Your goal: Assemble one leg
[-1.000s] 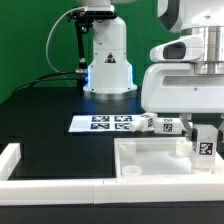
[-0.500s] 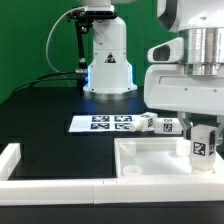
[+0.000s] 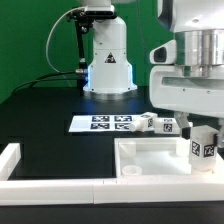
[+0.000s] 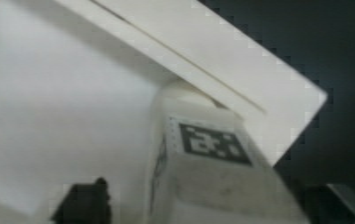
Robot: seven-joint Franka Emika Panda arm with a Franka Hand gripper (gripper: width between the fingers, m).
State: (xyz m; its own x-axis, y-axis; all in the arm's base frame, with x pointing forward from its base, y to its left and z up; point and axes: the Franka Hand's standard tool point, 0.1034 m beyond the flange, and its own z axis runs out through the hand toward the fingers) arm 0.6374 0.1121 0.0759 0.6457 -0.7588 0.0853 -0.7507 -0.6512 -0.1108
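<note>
Leg (image 3: 204,148) has turned a good deal at the tray-like part (image 3: 150,158) as the arm (image 3: 195,85) shifted; hand (image 4: 218,198) straddles it, grip indiscernible, screwing-in probably underway.

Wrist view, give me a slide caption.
Small white plastic leg with a square tag, between the dark fingers, on the large flat white part.

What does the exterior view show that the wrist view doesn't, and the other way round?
Only the exterior view: the robot base, the marker board and other tagged blocks beside it. Only the wrist view: the gaps between the leg and the dark fingers of the pincer. Both: the tagged leg, the dark fingers and the white tray.
</note>
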